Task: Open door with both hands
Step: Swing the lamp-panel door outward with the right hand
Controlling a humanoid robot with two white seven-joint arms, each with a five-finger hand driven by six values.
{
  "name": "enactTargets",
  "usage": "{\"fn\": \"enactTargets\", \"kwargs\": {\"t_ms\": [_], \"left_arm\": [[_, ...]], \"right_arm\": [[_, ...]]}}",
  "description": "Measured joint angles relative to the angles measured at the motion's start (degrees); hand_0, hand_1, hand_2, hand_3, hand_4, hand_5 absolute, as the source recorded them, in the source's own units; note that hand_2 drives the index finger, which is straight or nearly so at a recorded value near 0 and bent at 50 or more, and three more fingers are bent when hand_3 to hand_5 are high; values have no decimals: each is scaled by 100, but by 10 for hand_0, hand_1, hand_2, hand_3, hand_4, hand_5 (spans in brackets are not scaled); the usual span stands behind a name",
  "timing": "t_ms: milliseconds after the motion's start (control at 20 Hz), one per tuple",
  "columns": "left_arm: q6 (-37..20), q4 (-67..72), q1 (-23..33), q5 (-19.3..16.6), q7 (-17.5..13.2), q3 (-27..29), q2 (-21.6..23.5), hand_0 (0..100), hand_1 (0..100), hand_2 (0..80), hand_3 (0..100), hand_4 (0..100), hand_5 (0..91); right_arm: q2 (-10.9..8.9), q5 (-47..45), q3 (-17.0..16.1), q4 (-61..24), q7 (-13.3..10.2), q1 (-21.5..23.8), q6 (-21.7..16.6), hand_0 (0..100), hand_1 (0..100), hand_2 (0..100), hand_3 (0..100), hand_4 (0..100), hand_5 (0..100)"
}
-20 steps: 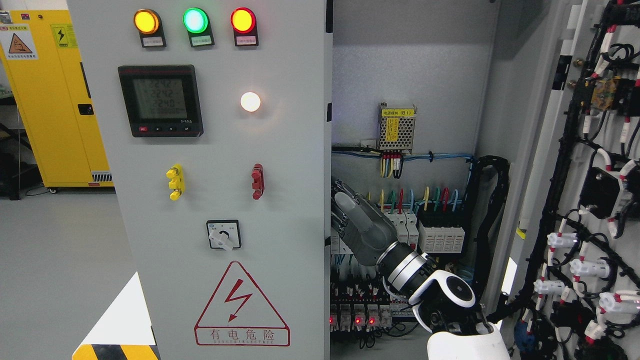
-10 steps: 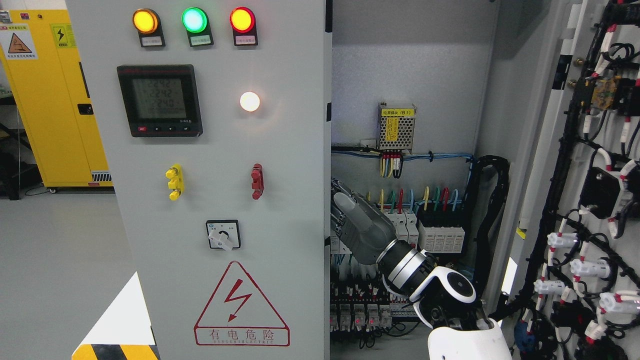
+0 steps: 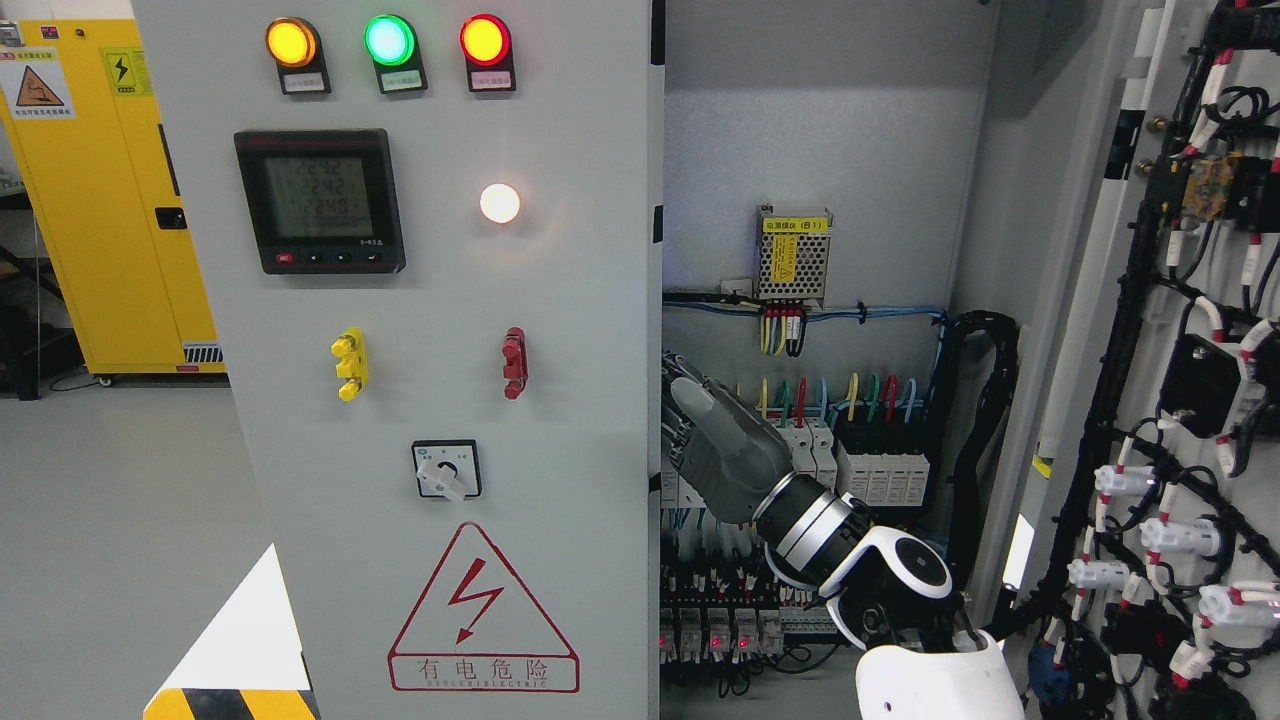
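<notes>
The right hand [image 3: 715, 440] is seen reaching in from the lower right, its fingers [image 3: 672, 400] hooked around the inner edge of the closed left door [image 3: 440, 400] (fingertips hidden behind the edge, so the grip itself cannot be told). The right door [image 3: 1190, 400] is swung wide open, exposing the wired cabinet interior [image 3: 820, 150].

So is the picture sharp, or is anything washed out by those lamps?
Head view: mostly sharp; the white lamp blows out with a soft halo on the left door; the cabinet interior is evenly lit, darker around the right hand.
</notes>
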Motion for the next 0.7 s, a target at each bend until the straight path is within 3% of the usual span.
{"fn": "enactTargets", "kwargs": {"t_ms": [200,701], "left_arm": [[0,0,6,0,0,1,3,120,556,0,0,0,0],[0,0,23,0,0,7,6,120,556,0,0,0,0]], "right_arm": [[10,-35,8,4,315,-23,-2,0,500,40,0,0,0],[8,-292,22,-183,616,134,15,0,500,40,0,0,0]]}}
